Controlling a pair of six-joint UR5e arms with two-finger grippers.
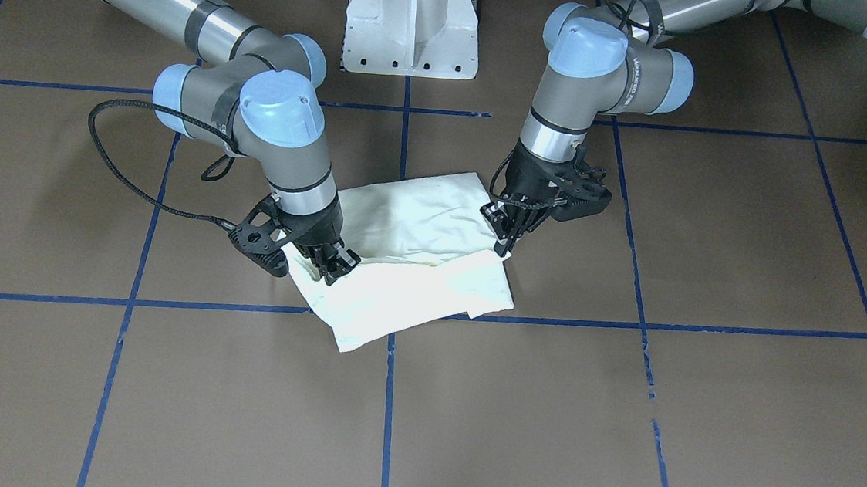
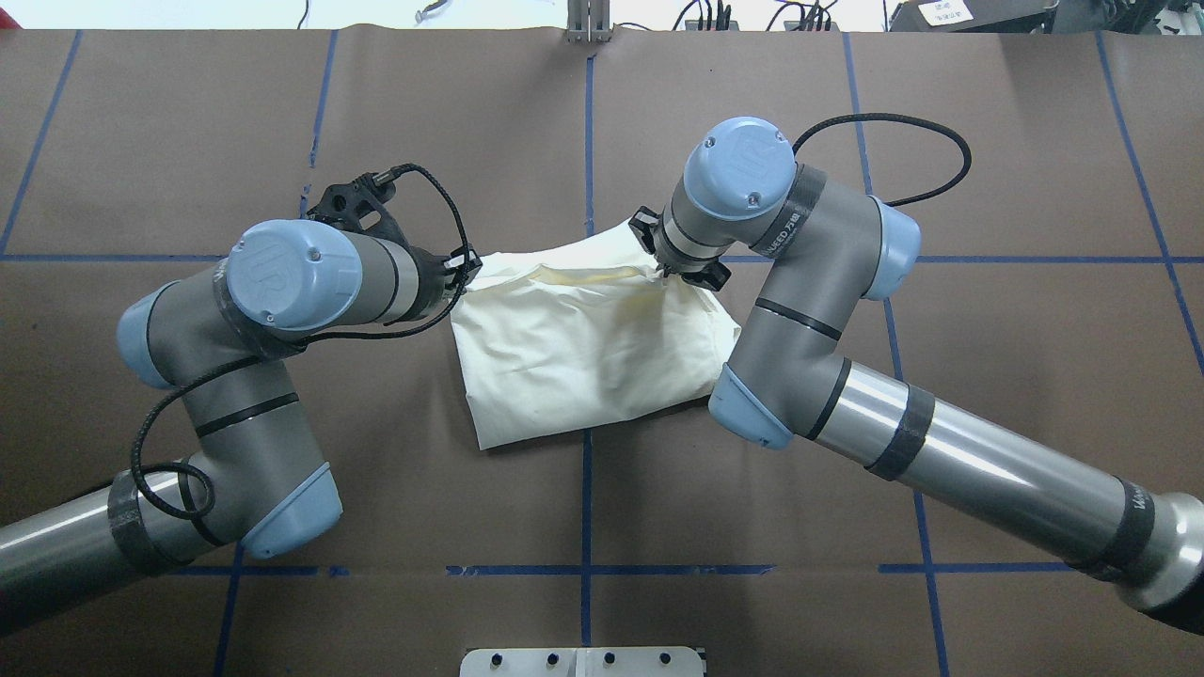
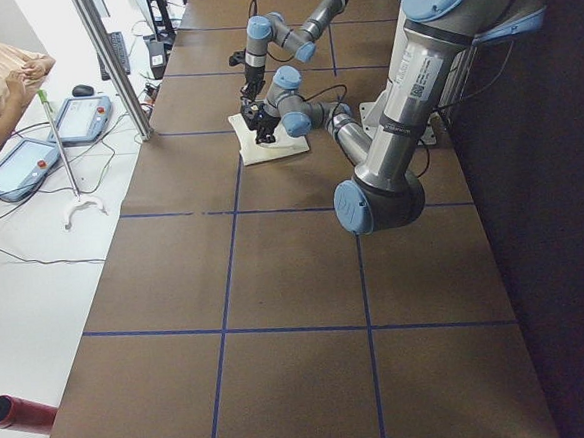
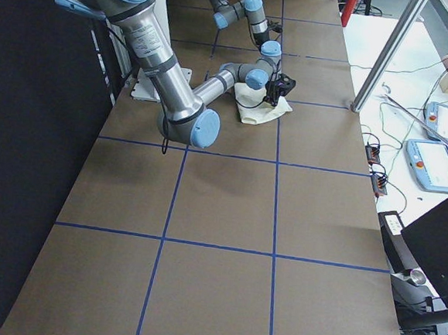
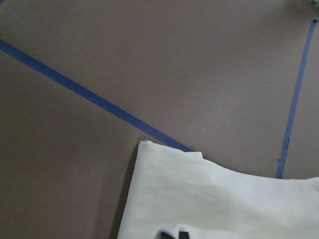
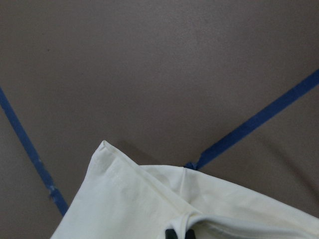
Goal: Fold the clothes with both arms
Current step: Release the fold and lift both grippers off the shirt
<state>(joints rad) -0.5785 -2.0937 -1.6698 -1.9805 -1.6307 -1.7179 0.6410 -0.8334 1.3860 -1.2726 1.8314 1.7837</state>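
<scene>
Only the tips of my black left fingers (image 5: 183, 235) and right fingers (image 6: 170, 234) showed; the cream-white folded shirt (image 5: 214, 199) ran behind them, cut off.

Bright, even overhead light casts soft shadows; the pale T-shirt (image 1: 412, 219) glares, wrist views slightly soft.

1. Front-facing view: set across the table (image 1: 698, 419) from the robot, looking steeply down on the T-shirt (image 1: 414, 288) at middle range. The white pedestal base (image 1: 412, 21) lies beyond the T-shirt.
2. Overhead view: set on the opposite side of the T-shirt, looking forward and down. It shares the T-shirt and base with item 1, reversed.
3. Left and right side views: far from the T-shirt, facing it along the table from opposite ends.
4. Wrist views: very close, each directly over one T-shirt corner, and both show tape lines (image 5: 75, 87).
</scene>
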